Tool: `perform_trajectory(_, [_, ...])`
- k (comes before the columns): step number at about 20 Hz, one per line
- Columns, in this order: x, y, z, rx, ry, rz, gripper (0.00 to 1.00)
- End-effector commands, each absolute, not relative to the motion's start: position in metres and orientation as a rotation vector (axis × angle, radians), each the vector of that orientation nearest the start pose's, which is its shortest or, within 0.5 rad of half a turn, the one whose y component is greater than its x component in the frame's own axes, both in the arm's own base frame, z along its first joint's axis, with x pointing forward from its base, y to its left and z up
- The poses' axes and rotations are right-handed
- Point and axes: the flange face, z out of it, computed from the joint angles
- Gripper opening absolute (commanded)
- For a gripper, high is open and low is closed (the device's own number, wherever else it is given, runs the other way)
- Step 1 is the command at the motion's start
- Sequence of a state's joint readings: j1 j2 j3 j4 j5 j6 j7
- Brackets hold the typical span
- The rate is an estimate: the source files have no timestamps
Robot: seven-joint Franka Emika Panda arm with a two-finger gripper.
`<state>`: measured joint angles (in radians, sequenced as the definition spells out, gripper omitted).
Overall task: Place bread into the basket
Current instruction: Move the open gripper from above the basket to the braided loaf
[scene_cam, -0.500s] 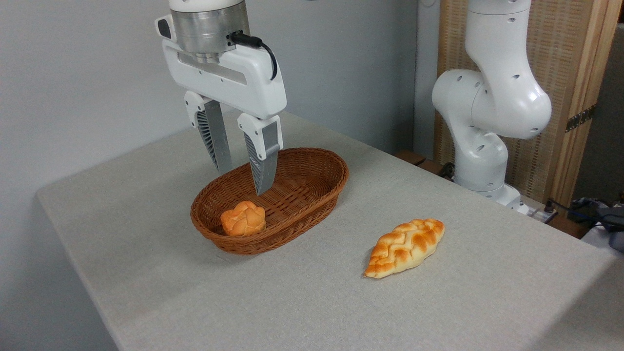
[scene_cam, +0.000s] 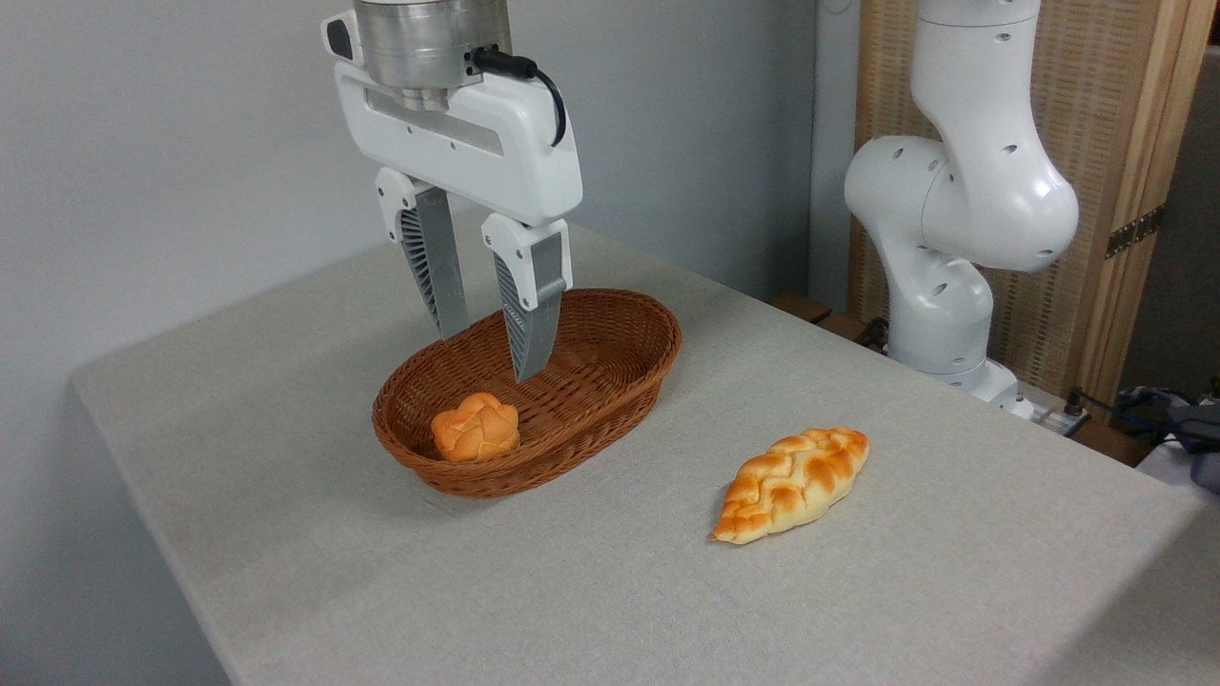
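The bread [scene_cam: 791,484], a long braided golden-brown loaf with pale sides, lies on the grey tablecloth to the right of the basket, apart from it. The oval brown wicker basket [scene_cam: 610,319] sits mid-table. A small round orange knotted roll [scene_cam: 476,428] rests in its near-left end. My gripper [scene_cam: 488,354] hangs above the basket's middle, fingers pointing down, open with nothing between them. It is well to the left of the bread and higher.
The arm's white base and lower links [scene_cam: 953,238] stand at the table's back right edge. A wooden slatted screen [scene_cam: 1096,114] is behind them. Cables and dark objects [scene_cam: 1172,419] lie off the table's right side.
The gripper has shifted a little to the right and slightly up above the basket. Bread, roll and basket have not moved.
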<state>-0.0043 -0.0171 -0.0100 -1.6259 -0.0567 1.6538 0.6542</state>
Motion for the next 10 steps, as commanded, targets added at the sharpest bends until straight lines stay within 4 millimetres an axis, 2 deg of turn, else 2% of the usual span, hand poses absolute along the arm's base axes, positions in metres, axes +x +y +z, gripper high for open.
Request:
perform_trajectory(1, [0.547, -0.006, 0.617, -3.018, 1.029, -0.059, 1.00])
perform_trajectory(3, [0.538, -0.006, 0.612, -3.016, 1.043, -0.046, 1.00])
perform_trajectory(4, [0.526, -0.006, 0.606, -3.017, 1.049, -0.035, 1.00])
perform_trajectory(6, [0.495, -0.006, 0.586, -3.013, 1.089, 0.013, 1.00])
perform_trajectory(9, [0.441, -0.003, 0.555, -2.954, 1.238, 0.006, 1.00])
perform_trajectory(10, [0.423, 0.013, 0.544, -2.957, 1.236, 0.006, 1.00])
